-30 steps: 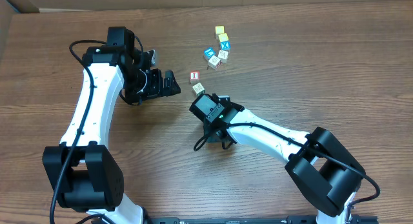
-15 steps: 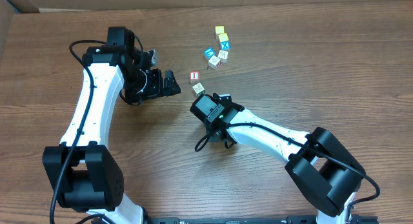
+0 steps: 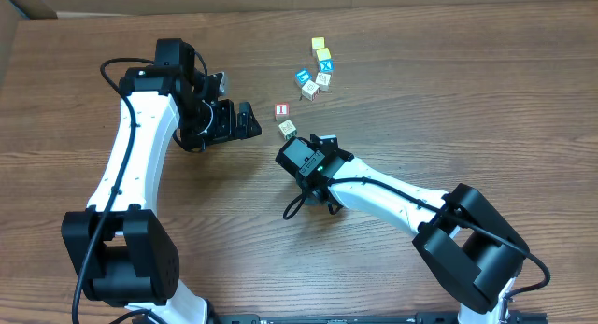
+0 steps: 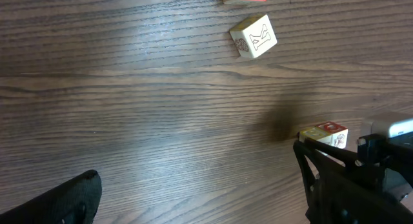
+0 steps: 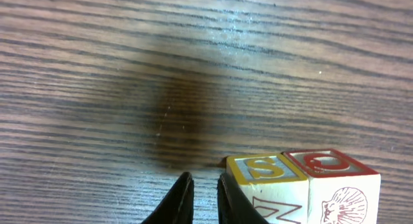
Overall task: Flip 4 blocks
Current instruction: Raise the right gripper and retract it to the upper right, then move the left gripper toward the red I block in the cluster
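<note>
2 arms, overhead: the left gripper (image 3: 254,120) hangs over the brown wood-grain table (image 3: 467,100) with its jaws spread wide and nothing in them. The right gripper (image 3: 293,148) is tipped down near the middle, its tips hidden under its own wrist.
Cubes between the arms: a tiny wooden cube with a red-and-white top (image 3: 282,110) lies just beside a pale cream cube with greenish marks (image 3: 288,128). The cream one is nearer the right gripper, so I judge it the easier reach.
Far cluster: a pale cream printed cube (image 3: 323,78) and a second cream cube (image 3: 309,89) sit among a blue-faced cube (image 3: 303,77) and a yellow-faced cube (image 3: 319,44), well apart from both grippers.
Left wrist view: the greenish-marked cream cube rests flat, turned askew to the grain, a line drawing on top. The red-and-white one is cut off by the upper edge. Lower right, a yellow-and-red pair of cubes (image 4: 324,135) sits just beside a dark body that I take for the right gripper.
Right wrist view: the fingertips (image 5: 179,197) stand barely apart, a thin slit between them and nothing in it. Just ahead and to their right, an S-topped cube with a yellow frame (image 5: 261,167) touches a red-framed cube with a shell print (image 5: 329,162).
Why so placed: the left arm seems parked wide and aside to leave the right arm room.
Step judged: no cube is gripped, and I cannot tell how many of the 4 flips are done.
</note>
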Robot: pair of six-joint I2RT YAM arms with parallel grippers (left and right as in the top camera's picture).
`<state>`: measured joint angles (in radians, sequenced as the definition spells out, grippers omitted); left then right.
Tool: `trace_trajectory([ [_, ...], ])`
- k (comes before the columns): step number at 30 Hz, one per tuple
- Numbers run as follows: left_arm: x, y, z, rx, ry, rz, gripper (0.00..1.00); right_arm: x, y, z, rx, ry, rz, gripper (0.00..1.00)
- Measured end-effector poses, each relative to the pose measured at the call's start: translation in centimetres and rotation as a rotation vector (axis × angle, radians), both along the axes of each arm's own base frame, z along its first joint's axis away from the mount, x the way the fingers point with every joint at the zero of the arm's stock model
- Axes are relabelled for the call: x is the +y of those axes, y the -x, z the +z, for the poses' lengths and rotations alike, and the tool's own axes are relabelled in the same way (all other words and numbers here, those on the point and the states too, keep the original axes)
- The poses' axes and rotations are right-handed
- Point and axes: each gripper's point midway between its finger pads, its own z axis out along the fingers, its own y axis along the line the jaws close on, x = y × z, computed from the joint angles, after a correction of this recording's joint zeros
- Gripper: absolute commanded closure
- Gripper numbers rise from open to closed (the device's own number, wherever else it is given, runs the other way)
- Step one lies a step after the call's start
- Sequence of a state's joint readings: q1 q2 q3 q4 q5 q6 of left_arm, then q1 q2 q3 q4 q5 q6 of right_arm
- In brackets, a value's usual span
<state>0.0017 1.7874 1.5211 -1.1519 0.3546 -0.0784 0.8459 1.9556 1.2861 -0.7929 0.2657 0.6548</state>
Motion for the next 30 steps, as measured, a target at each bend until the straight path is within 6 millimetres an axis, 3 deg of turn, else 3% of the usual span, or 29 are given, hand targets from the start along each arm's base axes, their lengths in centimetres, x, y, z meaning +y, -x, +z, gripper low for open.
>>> trace_trajectory([
  [6, 0.0, 0.0, 0.0, 0.0, 0.0, 0.0, 0.0, 0.3, -0.3, 0.7, -0.001, -0.001, 0.0, 0.83],
  [10, 0.0, 0.0, 0.0, 0.0, 0.0, 0.0, 0.0, 1.7, -1.9, 3.3, -0.041, -0.049, -0.007, 0.7],
  [11, 0.0, 0.0, 0.0, 0.0, 0.0, 0.0, 0.0, 2.0, -2.6, 4.0, -0.054, -0.065, -0.012, 0.63],
  [13, 0.0, 0.0, 0.0, 0.0, 0.0, 0.0, 0.0, 1.8, -4.0, 5.5, -0.08, -0.096, -0.043, 0.34],
  [15, 0.0, 0.0, 0.0, 0.0, 0.0, 0.0, 0.0, 0.9, -5.5, 6.6, -0.102, -0.114, -0.075, 0.2],
  [20, 0.0, 0.0, 0.0, 0.0, 0.0, 0.0, 0.0, -5.0, -9.9, 7.4, -0.127, -0.113, -0.226, 0.0],
  [25, 0.0, 0.0, 0.0, 0.0, 0.0, 0.0, 0.0, -13.8, -12.4, 7.1, -0.1, -0.062, -0.41, 0.0],
  [30, 0.0, 0.0, 0.0, 0.0, 0.0, 0.0, 0.0, -19.5, -13.6, 7.0, -0.102, -0.049, -0.541, 0.0],
])
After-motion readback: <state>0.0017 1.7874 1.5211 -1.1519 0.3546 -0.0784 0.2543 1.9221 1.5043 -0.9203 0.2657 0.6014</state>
